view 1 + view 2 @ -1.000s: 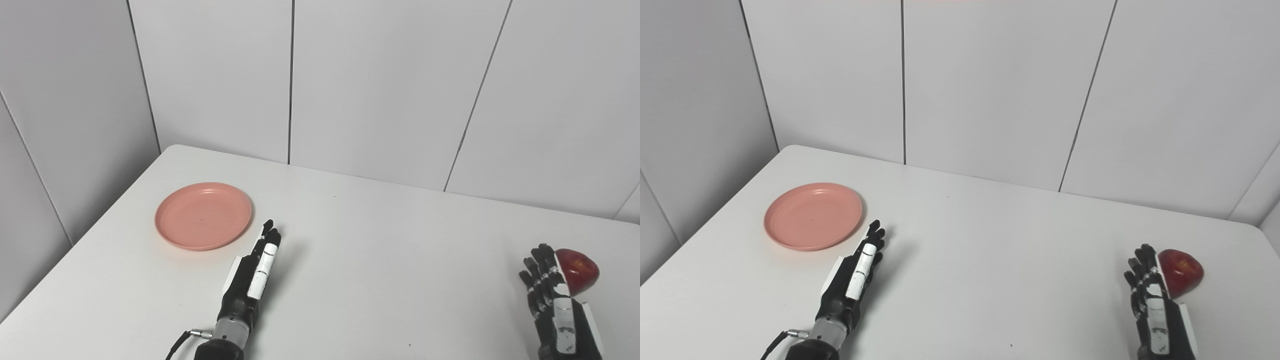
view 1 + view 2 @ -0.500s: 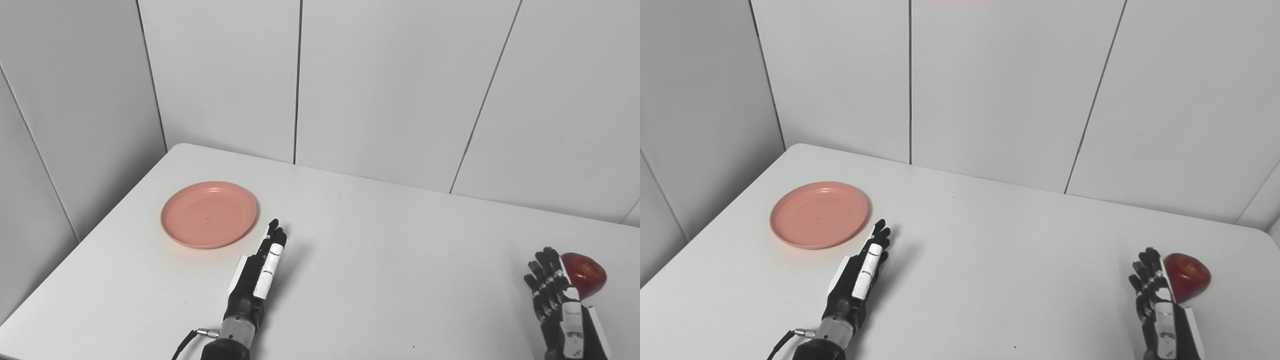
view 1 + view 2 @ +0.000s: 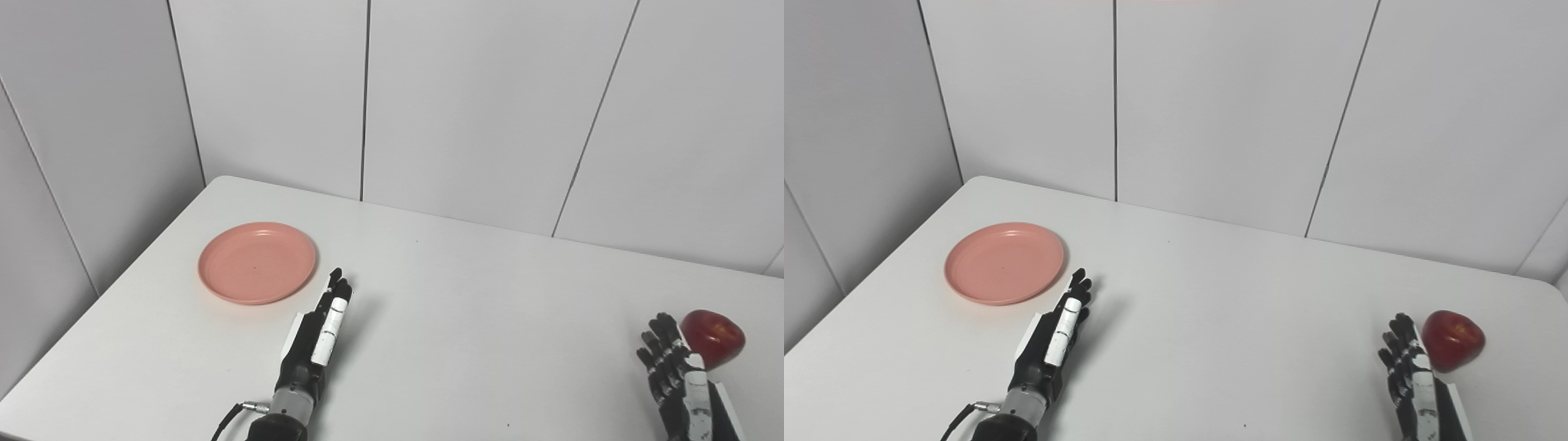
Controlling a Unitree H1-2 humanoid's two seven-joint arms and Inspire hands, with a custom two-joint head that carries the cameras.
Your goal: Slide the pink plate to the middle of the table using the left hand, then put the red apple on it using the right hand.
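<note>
Left hand (image 3: 315,334) lay on its side on the white table (image 3: 465,318), fingers straight and pressed together, holding nothing, tips just beside the pink plate (image 3: 257,262) at the table's left, not touching it. Right hand (image 3: 1415,383) was spread, empty, near the red apple (image 3: 1452,340) at the right edge, no contact visible. Versus a second ago, the right hand sat lower and exposed more of the apple; plate and left hand unchanged apart from camera shift.

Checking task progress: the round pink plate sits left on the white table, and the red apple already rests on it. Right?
No. In the right eye view the red apple lies on the white table far right, beside the right hand; the round pink plate holds nothing.
</note>
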